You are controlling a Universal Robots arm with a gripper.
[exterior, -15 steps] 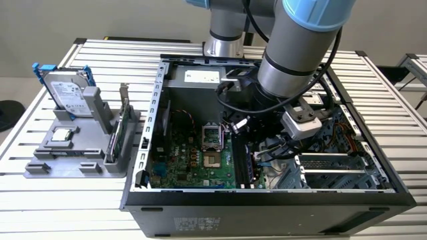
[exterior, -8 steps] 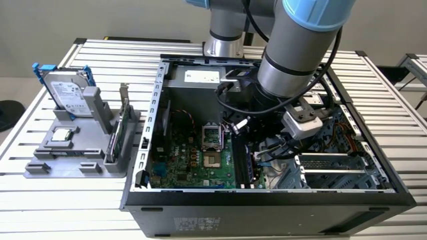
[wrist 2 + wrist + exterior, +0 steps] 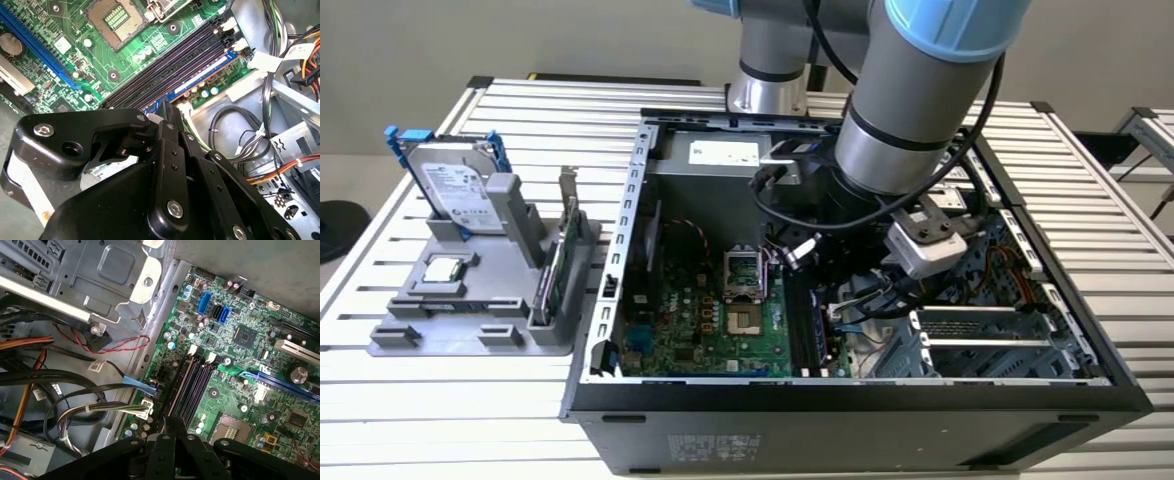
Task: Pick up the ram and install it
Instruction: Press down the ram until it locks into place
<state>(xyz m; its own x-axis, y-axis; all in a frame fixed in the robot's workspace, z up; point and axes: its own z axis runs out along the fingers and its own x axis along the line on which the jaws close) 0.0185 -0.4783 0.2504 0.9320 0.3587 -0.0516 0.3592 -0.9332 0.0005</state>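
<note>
- The gripper (image 3: 167, 107) hung low inside the computer case (image 3: 854, 395), its jaws closed together just above the memory slots (image 3: 192, 385).
- The ram (image 3: 548, 280) stood upright in a memory slot on the motherboard.

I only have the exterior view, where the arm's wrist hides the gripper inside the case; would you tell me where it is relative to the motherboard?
Observer: In the second wrist view, the gripper sits at one end of the black memory slots.
Operator: Thank you. What lies beside those slots?
Observer: In the first wrist view, a cable bundle plugs in right alongside them, on the side away from the processor socket.
</note>
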